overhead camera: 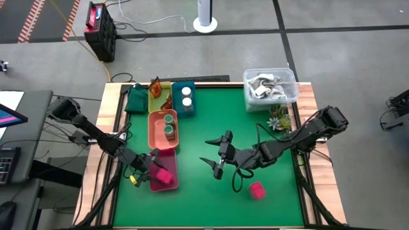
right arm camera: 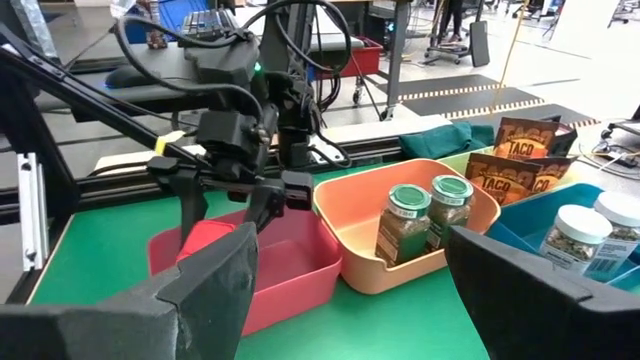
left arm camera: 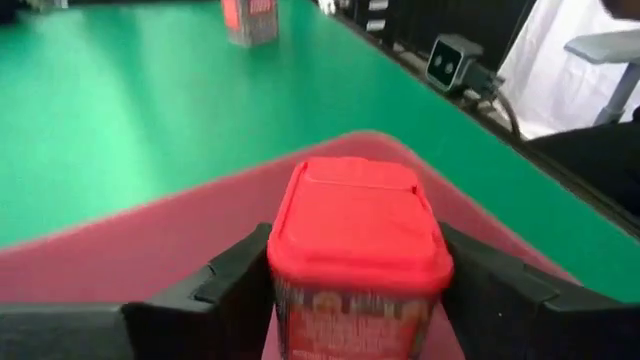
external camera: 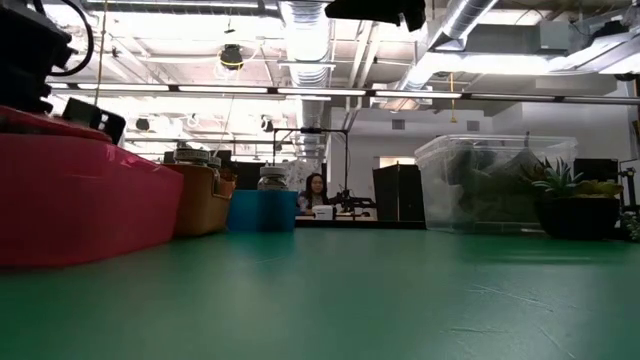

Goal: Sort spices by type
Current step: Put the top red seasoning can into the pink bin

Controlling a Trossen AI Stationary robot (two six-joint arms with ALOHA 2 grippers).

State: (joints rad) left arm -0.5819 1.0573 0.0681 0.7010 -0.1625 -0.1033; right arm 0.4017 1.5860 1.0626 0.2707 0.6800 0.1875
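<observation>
My left gripper (overhead camera: 158,170) reaches into the pink tray (overhead camera: 167,156) and is shut on a bright pink block (left arm camera: 355,240), which also shows in the right wrist view (right arm camera: 205,240). A second pink block (overhead camera: 256,190) stands on the green mat near the table's near edge. My right gripper (overhead camera: 211,153) hovers wide open over the mat, left of that block and right of the trays. Two green-lidded jars (overhead camera: 169,124) stand in the orange tray (overhead camera: 155,135). Two white jars (overhead camera: 186,96) stand in the blue tray (overhead camera: 176,102). Orange-brown sachets (right arm camera: 520,150) lean in the yellow tray (overhead camera: 153,102). My left gripper pinches the pink block between its two fingers (left arm camera: 240,290), one on each side wall just below the lid (left arm camera: 355,200). The fingers slant down from the table's left side. The block stands upright inside the pink tray; whether it rests on the tray floor I cannot tell.
A dark green cloth (overhead camera: 135,99) lies at the far left. A clear tub (overhead camera: 271,86) of grey-white clutter and a small plant (overhead camera: 278,118) stand at the far right corner. Open green mat lies in the middle and near part of the table. A person (external camera: 315,190) sits in the room beyond.
</observation>
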